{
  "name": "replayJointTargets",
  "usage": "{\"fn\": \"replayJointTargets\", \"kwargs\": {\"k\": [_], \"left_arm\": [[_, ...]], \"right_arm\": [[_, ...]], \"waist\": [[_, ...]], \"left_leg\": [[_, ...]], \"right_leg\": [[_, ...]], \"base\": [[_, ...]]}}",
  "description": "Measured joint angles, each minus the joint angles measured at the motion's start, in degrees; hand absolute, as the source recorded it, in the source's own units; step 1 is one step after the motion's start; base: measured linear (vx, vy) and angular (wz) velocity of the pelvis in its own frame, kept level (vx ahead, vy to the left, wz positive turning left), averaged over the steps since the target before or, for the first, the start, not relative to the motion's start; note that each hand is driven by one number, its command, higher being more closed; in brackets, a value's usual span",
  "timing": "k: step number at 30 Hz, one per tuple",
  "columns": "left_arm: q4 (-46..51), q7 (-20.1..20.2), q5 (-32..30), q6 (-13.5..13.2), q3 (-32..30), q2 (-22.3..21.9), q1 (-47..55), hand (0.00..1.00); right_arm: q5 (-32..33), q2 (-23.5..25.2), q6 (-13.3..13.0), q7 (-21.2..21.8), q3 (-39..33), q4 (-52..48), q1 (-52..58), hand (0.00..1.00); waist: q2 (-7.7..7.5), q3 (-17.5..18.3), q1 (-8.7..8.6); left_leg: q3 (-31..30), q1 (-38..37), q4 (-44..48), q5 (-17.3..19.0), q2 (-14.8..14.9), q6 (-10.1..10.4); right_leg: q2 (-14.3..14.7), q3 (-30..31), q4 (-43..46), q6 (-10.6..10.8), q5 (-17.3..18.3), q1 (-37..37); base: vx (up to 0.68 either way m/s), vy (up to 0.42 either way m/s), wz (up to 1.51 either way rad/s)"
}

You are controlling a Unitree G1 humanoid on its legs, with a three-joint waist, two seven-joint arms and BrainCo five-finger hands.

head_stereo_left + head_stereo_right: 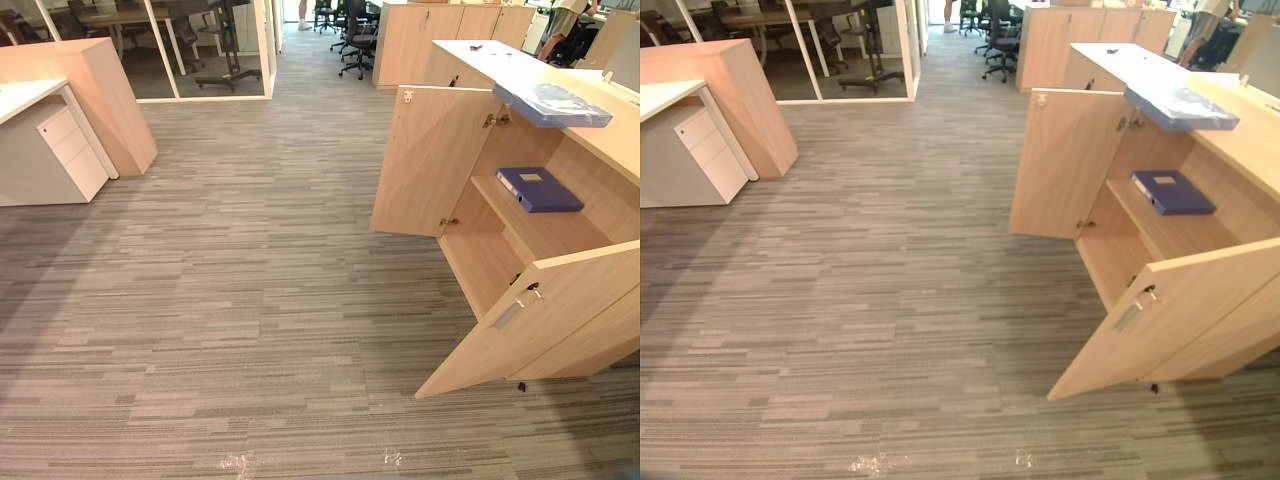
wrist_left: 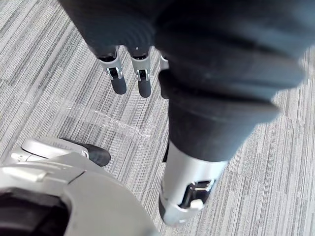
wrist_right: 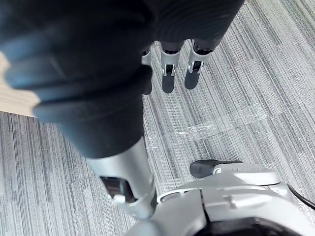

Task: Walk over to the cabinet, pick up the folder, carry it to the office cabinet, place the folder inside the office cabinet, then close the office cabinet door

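At the right of the frame the office cabinet [image 1: 430, 160] stands with both doors swung open, and a dark blue folder [image 1: 540, 188] lies flat on its inner shelf [image 1: 555, 232]. The left robot hand [image 2: 140, 81] and right robot hand [image 3: 168, 73] hang over the carpet [image 1: 250, 300], fingers straight and relaxed, holding nothing

No text, number or sign can be read. A pale label [image 1: 530, 177] is seen on the cover of the blue folder [image 1: 548, 194], which lies on the shelf [image 1: 560, 232] of the open cabinet [image 1: 432, 160], but whatever is written on it is too small to be made out.
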State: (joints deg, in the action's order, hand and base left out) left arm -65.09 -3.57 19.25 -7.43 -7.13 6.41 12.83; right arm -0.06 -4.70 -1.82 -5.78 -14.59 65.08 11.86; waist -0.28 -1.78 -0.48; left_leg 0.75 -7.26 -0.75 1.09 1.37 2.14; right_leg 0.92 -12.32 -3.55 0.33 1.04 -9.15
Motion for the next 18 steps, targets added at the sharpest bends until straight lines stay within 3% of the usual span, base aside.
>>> {"fn": "replayJointTargets", "kwargs": {"k": [5, 11, 18], "left_arm": [[-0.19, 1.68, 4.01, -0.1, -1.0, 0.13, -0.24, 0.0], [-0.19, 1.94, 4.37, -0.59, -1.09, 0.17, -0.22, 0.0], [0.09, 0.64, -1.65, -1.67, -1.1, 0.25, -0.39, 0.0]], "right_arm": [[0.02, 0.57, -0.01, 0.07, -0.18, -0.02, -1.05, 0.0], [0.04, 0.79, -0.03, 0.11, -0.63, -0.03, -1.11, 0.0], [0.05, 0.81, -0.11, 0.07, -0.64, -0.03, -1.11, 0.0]], "waist": [[-0.88, -0.68, 0.05], [-1.13, -0.85, 0.05], [-1.19, -0.89, 0.03]], "left_leg": [[0.2, -0.79, -0.32, 0.15, -0.01, 0.23], [0.21, -0.86, -0.4, 0.15, -0.03, 0.22], [0.2, -0.89, -0.66, 0.15, -0.04, 0.22]], "right_leg": [[-0.06, -0.02, -0.34, 0.9, 0.22, -0.76], [-0.07, -0.07, -0.42, 0.81, 0.16, -0.8], [-0.06, -0.12, -0.64, 0.72, 0.1, -0.84]], "base": [[0.01, 0.006, -0.01], [0.0, 0.0, 0.0], [0.0, 0.0, 0.0]]}}
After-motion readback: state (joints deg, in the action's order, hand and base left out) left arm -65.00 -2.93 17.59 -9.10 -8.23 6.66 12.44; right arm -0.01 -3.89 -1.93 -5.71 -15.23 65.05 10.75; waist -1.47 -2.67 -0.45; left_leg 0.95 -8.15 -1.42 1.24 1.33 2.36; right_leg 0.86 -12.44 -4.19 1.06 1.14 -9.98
